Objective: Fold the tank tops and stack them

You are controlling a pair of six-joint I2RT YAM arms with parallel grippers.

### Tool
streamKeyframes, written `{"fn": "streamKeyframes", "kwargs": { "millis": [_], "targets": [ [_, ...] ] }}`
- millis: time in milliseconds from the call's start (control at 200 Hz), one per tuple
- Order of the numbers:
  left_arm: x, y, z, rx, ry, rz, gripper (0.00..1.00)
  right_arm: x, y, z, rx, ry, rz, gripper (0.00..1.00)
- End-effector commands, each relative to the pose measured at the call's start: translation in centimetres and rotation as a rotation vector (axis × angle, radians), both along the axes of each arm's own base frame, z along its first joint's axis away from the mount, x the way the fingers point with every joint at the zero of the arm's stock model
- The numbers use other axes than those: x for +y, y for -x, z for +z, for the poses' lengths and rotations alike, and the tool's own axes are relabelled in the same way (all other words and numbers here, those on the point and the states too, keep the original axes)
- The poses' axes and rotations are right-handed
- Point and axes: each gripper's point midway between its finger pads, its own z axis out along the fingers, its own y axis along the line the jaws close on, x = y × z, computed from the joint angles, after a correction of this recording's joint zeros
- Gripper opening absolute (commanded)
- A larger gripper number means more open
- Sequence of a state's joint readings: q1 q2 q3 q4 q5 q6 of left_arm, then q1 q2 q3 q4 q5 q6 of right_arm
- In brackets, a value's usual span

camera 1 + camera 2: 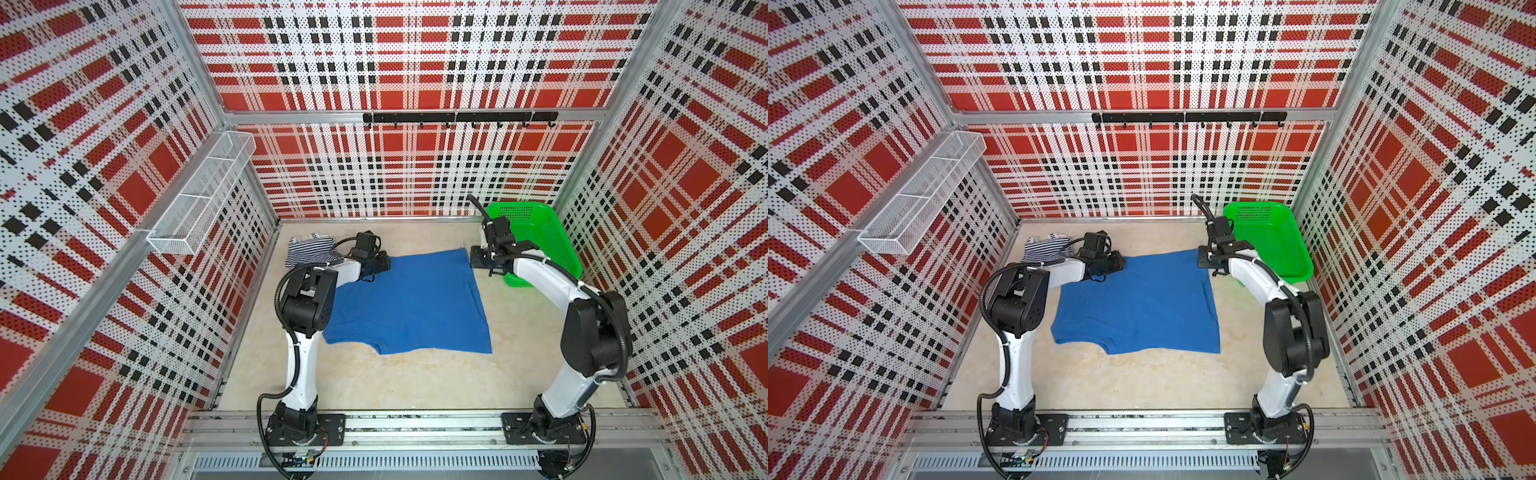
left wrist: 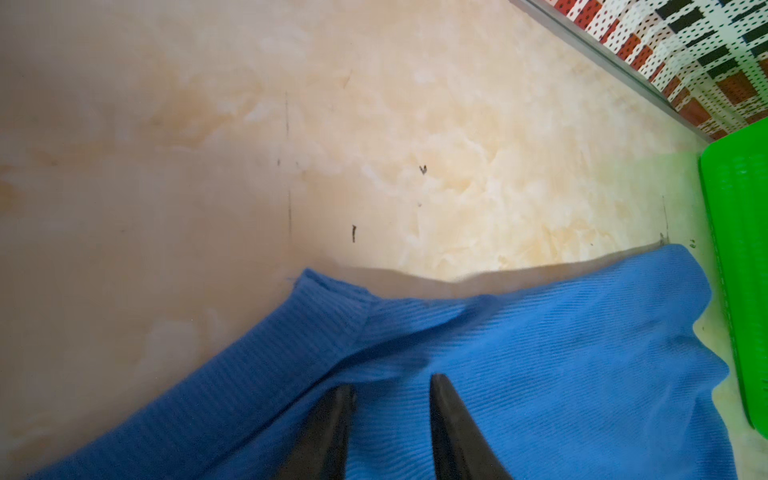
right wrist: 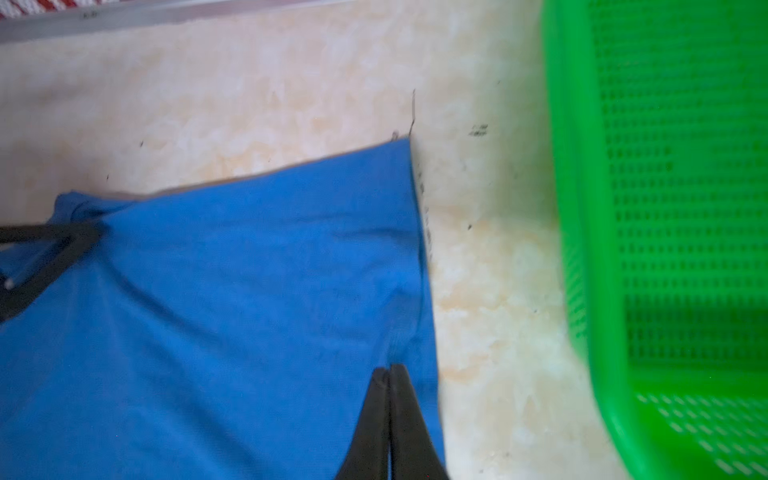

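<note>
The plain blue tank top (image 1: 411, 303) lies spread flat mid-table, seen in both top views (image 1: 1138, 303). The striped tank top (image 1: 309, 249) sits bunched at the back left. My left gripper (image 2: 392, 382) is at the blue top's far left corner, open, its fingertips apart on the cloth (image 2: 561, 353) beside a raised fold. My right gripper (image 3: 390, 366) is at the far right edge, shut above the cloth (image 3: 228, 291); a crease runs up to its tips. In a top view it sits at the far right corner (image 1: 477, 257).
A green mesh basket (image 1: 540, 245) leans at the back right, close beside the right gripper (image 1: 1204, 255). A white wire shelf (image 1: 199, 195) hangs on the left wall and a black hook rail (image 1: 457, 117) on the back wall. Bare beige table (image 1: 395, 382) lies in front.
</note>
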State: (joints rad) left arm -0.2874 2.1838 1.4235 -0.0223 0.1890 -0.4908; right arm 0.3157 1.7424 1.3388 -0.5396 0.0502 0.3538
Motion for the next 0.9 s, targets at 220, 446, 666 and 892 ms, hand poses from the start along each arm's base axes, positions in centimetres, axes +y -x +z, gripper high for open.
{"fn": "streamKeyframes", "kwargs": {
  "millis": [220, 446, 666, 892],
  "targets": [
    [1.3, 0.7, -2.7, 0.057, -0.036, 0.000, 0.36, 0.1, 4.4, -11.5, 0.250, 0.137, -0.055, 0.10],
    [2.3, 1.0, -3.9, 0.075, -0.064, 0.001, 0.36, -7.8, 4.9, -10.2, 0.191, 0.254, -0.267, 0.17],
    [1.8, 0.5, -2.6, 0.046, -0.051, -0.023, 0.36, -6.7, 4.3, -6.7, 0.134, 0.177, -0.211, 0.21],
    [-0.5, -0.7, 2.0, -0.043, -0.016, -0.074, 0.39, -1.4, 5.3, -3.7, 0.091, 0.008, -0.082, 0.20]
  ]
}}
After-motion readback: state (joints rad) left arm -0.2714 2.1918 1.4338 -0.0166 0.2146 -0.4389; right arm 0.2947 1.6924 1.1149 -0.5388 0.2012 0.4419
